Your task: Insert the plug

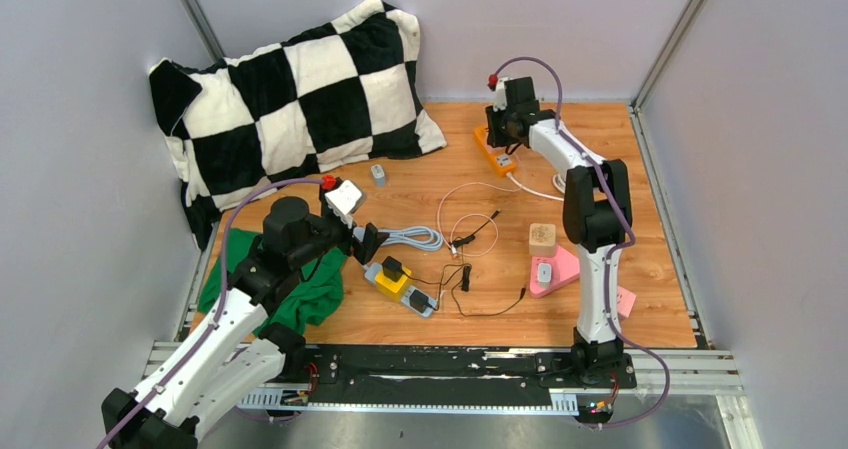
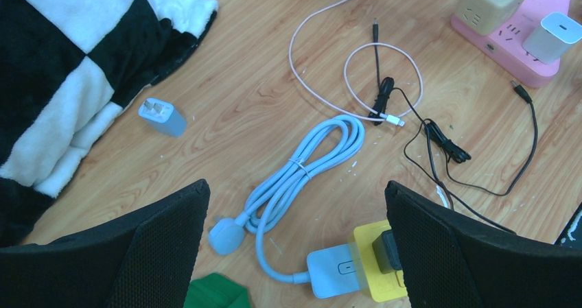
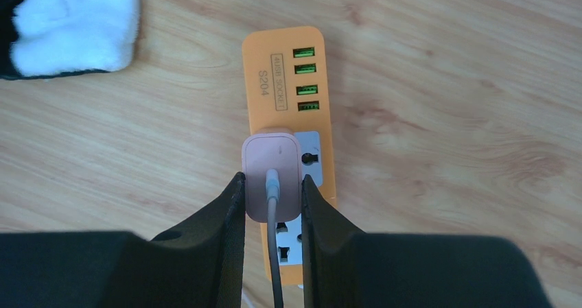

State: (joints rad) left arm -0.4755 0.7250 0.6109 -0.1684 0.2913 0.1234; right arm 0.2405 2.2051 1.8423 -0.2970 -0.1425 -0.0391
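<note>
Two tools, one busy: R tool (image 3: 272,188) clamped on the pink plug (image 3: 271,154), L tool (image 2: 295,188) spread wide, holding nothing.
Plug sits over a socket of the orange pwr strip (image 3: 285,75) at the far side of the table (image 3: 446,116); can't tell if pins are fully in. Risks, imo: pins off the holes or plug tilted, so a push jams or skids the strip, since nothing holds it down. Cable (image 3: 274,253) runs between my fingers (image 3: 230,212) and could drag the plug askew on release.

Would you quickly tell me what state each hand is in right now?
Left hand: open, holding nothing.
Right hand: closed on the pink plug, at the orange power strip.
</note>
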